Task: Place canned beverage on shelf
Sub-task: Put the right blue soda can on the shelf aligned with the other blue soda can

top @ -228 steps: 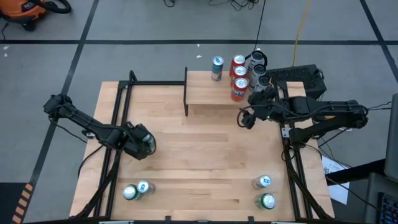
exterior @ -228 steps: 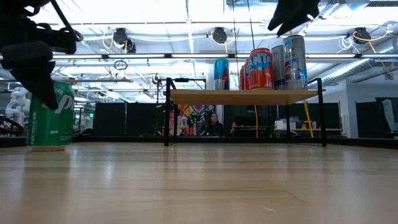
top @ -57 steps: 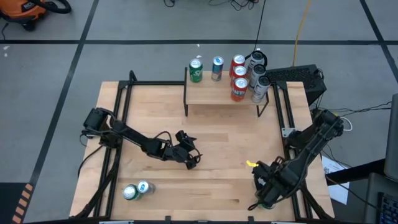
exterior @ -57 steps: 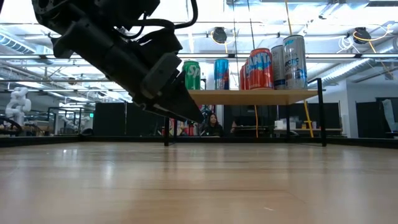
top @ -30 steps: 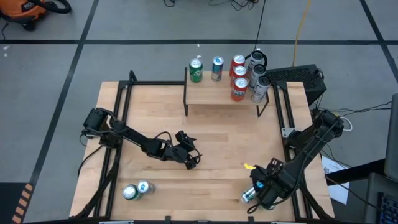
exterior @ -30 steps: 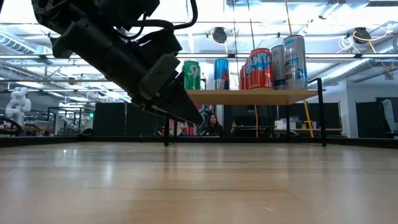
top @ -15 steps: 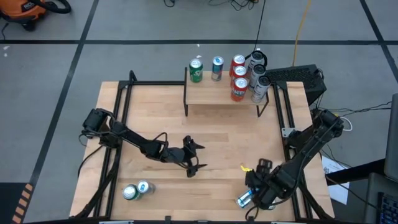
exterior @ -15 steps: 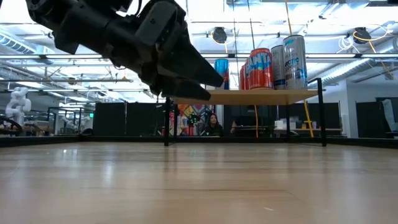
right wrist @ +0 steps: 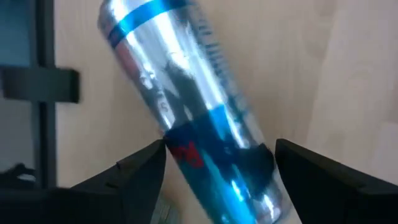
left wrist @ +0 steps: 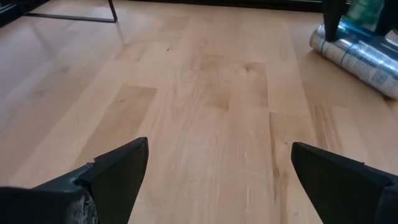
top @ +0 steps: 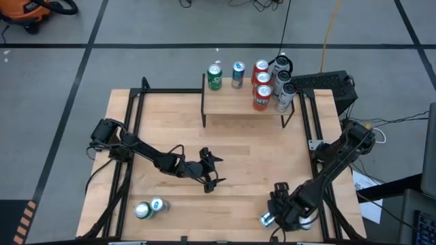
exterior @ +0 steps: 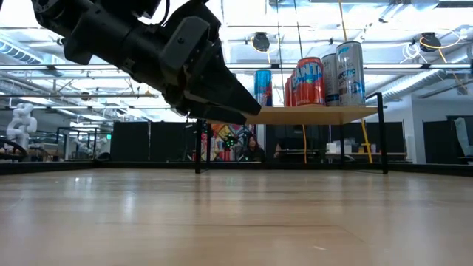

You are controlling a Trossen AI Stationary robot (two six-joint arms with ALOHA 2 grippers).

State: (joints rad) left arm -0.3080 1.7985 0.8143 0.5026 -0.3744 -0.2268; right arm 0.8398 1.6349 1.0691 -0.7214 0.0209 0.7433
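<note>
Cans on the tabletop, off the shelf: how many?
3. A green can and a silver can stand together front left; a blue-silver can lies front right at the right gripper. That arm may hide more.

Both arms (top: 143, 153) are matte black, jointed, with loose black cables and wedge-shaped dark fingers (left wrist: 115, 171).

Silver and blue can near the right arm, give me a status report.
Right pincer open, straddling the tipped can lying on the table. Left pincer open, empty, mid-table. Shelf holds at least seven cans; nothing blocking.
</note>
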